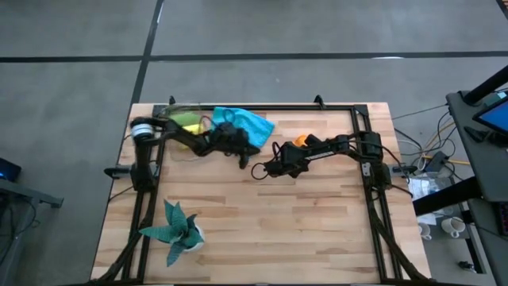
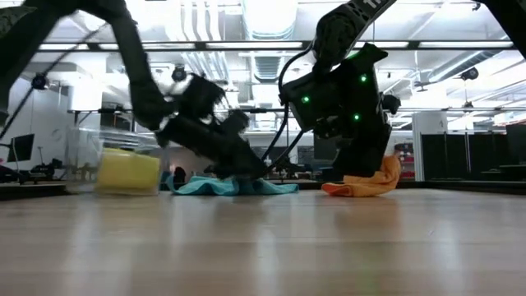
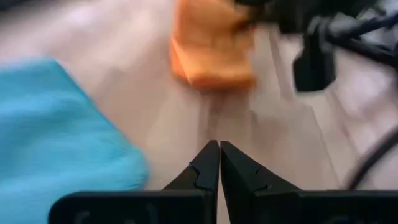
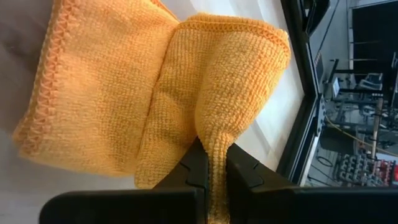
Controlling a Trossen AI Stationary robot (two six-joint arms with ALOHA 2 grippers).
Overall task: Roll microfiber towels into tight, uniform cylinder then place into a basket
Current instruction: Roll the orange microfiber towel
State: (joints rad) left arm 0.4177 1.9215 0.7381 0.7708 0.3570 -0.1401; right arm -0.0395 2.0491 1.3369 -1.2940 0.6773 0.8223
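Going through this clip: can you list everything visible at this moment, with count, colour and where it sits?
blue towel: 1, bright blue, spread at the table's far edge
orange towel: 1, orange, partly folded, pinched by the right gripper
yellow towel: 1, yellow, in the basket
green towel: 1, lime, in the basket
basket: 1, clear, far left corner
plant: 1, teal, white pot, near left
left gripper: shut, empty, beside the blue towel
right gripper: shut on the orange towel

L hand [image 1: 244, 151] sits beside the crumpled bright blue microfiber cloth [image 1: 252, 121]; R hand [image 1: 274, 168] near a small orange cloth [image 1: 301, 141], mid wooden desk [image 1: 262, 230].
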